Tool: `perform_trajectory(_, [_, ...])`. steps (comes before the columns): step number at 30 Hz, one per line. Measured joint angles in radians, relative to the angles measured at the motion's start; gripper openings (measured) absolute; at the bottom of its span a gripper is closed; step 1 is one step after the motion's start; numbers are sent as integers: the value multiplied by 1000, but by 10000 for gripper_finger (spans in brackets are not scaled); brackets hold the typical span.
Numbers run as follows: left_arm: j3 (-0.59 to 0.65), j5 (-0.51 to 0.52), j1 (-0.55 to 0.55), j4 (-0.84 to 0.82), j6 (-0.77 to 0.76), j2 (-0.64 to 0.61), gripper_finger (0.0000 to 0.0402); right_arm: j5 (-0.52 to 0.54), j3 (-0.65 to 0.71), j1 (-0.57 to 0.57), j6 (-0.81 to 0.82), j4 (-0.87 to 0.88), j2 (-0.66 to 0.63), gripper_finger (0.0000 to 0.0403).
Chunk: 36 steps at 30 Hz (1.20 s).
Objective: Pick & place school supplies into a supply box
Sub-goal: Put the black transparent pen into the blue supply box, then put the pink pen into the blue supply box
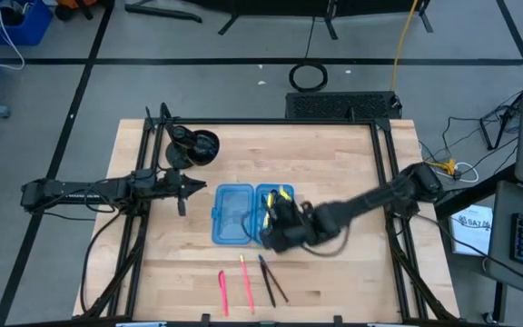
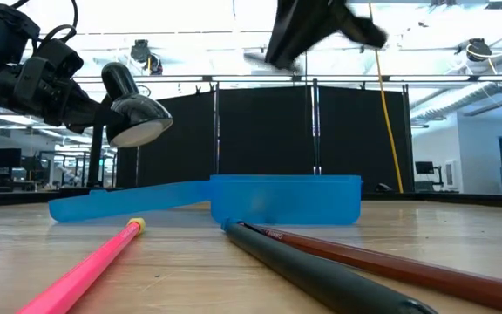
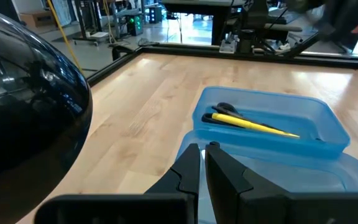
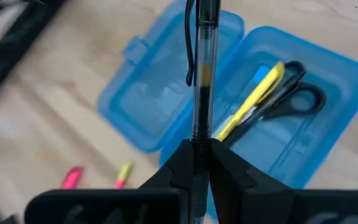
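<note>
The supply box (image 1: 234, 215) lies open on the table, an empty half (image 4: 160, 93) beside a deeper half (image 4: 328, 134). In the deeper half lie a yellow pen (image 4: 253, 106) and black-handled scissors (image 4: 300, 99). My right gripper (image 4: 199, 149) hovers over the box (image 1: 278, 220), shut on a clear pen (image 4: 204, 62) with a black clip. A pink pen (image 1: 223, 292), a yellow-tipped pink one (image 1: 246, 283) and two dark pencils (image 1: 271, 280) rest flat near the near edge. My left gripper (image 1: 182, 188) waits shut left of the box (image 3: 204, 163). My right gripper pinches the clear pen between its two fingers at the lower barrel (image 4: 199, 134). The pen lies across the fingers, held at their tips. The end behind the fingers is hidden. The pen is lifted clear, above the box's deeper half.
A black round stand object (image 1: 196, 145) stands at the far left of the table, close to my left arm (image 3: 30, 112). A black frame rail (image 1: 243, 121) borders the tabletop. Bare wood (image 1: 352, 272) lies right of the loose pens.
</note>
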<state>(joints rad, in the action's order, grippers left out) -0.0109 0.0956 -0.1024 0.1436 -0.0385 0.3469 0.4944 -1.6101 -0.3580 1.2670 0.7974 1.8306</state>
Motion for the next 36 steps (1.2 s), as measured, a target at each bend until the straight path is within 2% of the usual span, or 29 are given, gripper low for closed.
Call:
perform_trajectory(3, [0, 0, 0, 0, 1, 0, 31, -48, 46, 76, -24, -51, 7, 22])
perform_trajectory(8, [0, 0, 0, -1, 2, 0, 31, -106, 211, 143, -37, -270, 6, 22])
perform_trajectory(12, [0, 0, 0, -6, 2, 0, 31, -110, 354, 162, 40, -427, 5, 27])
perform_trajectory(18, [0, 0, 0, -12, 2, 0, 31, -188, 506, 167, 161, -539, 5, 21])
perform_trajectory(26, [0, 0, 0, -12, 6, 0, 31, -210, 528, 175, 155, -555, 4, 22])
perform_trajectory(36, [0, 0, 0, -12, 9, 0, 31, -211, 528, 175, 139, -597, 4, 94])
